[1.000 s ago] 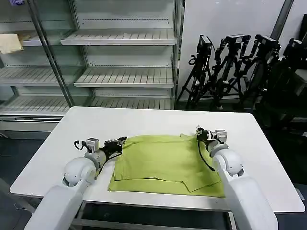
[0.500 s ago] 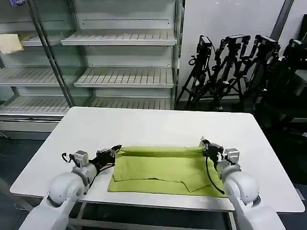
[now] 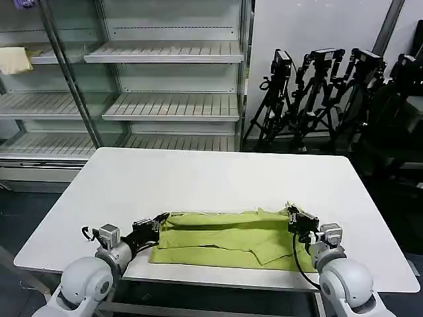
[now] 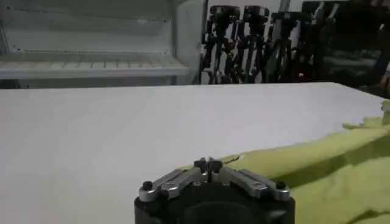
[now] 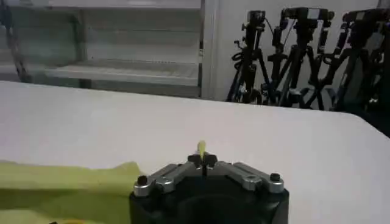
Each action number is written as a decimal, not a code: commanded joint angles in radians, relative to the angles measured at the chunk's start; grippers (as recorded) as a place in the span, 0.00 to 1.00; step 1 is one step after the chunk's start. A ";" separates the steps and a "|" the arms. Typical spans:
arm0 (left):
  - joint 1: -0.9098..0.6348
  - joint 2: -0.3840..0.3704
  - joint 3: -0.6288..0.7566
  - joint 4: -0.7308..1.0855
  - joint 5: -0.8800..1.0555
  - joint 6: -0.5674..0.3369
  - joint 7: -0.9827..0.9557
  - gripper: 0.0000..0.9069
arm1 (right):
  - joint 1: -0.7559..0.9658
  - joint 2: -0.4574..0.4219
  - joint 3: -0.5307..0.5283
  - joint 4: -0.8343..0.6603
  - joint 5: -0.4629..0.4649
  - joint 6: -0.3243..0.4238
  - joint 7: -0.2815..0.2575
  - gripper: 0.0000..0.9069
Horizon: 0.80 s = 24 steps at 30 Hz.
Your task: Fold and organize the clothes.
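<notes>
The clothes, one lime-green T-shirt [image 3: 228,239], lie folded into a wide band near the front edge of the white table [image 3: 218,178]. My left gripper [image 3: 162,218] is shut on the shirt's upper left corner, low over the table. At the upper right corner my right gripper [image 3: 291,212] is shut on the cloth. In the left wrist view the left gripper [image 4: 208,164] pinches green cloth [image 4: 317,164] that stretches away to one side. A sliver of green cloth [image 5: 201,147] sticks out between the fingertips of the right gripper [image 5: 202,159] in the right wrist view.
Metal shelving [image 3: 165,79] stands behind the table, with a pale cream cloth [image 3: 14,59] on a left shelf. Black tripods [image 3: 324,92] stand at the back right. The far half of the table is bare white surface.
Both grippers have pulled the shirt's far edge toward the front of the table, folding the cloth over itself into a narrower band. Both arms have drawn back toward me.
</notes>
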 commanded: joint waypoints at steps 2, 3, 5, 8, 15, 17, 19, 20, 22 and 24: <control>0.050 0.005 -0.013 -0.047 0.024 0.006 -0.013 1.00 | -0.073 -0.008 0.026 0.058 -0.014 -0.008 -0.020 1.00; 0.051 0.005 -0.017 -0.053 0.023 0.006 -0.021 1.00 | -0.075 -0.008 0.033 0.064 -0.014 -0.009 -0.019 1.00; 0.054 0.005 -0.024 -0.068 0.011 0.006 -0.038 1.00 | -0.084 -0.009 0.047 0.079 -0.015 -0.009 -0.019 1.00; 0.067 0.003 -0.025 -0.104 -0.051 0.006 -0.103 1.00 | -0.103 -0.010 0.067 0.110 -0.021 -0.009 -0.021 1.00; 0.112 -0.032 0.078 -0.141 -0.151 0.006 -0.370 1.00 | -0.134 -0.008 0.093 0.182 -0.043 -0.006 -0.026 1.00; 0.103 -0.056 0.110 -0.127 -0.170 0.006 -0.424 1.00 | -0.137 -0.010 0.098 0.201 -0.044 -0.007 -0.025 1.00; 0.090 -0.072 0.125 -0.113 -0.186 0.006 -0.452 1.00 | -0.143 -0.015 0.103 0.216 -0.047 -0.008 -0.027 1.00; 0.084 -0.078 0.129 -0.108 -0.195 0.006 -0.462 1.00 | -0.146 -0.016 0.107 0.220 -0.047 -0.008 -0.028 1.00; 0.074 -0.089 0.146 -0.098 -0.205 0.006 -0.505 1.00 | -0.152 -0.017 0.109 0.227 -0.049 -0.008 -0.029 1.00; 0.068 -0.094 0.156 -0.088 -0.206 0.005 -0.519 1.00 | -0.156 -0.014 0.109 0.228 -0.053 -0.008 -0.029 1.00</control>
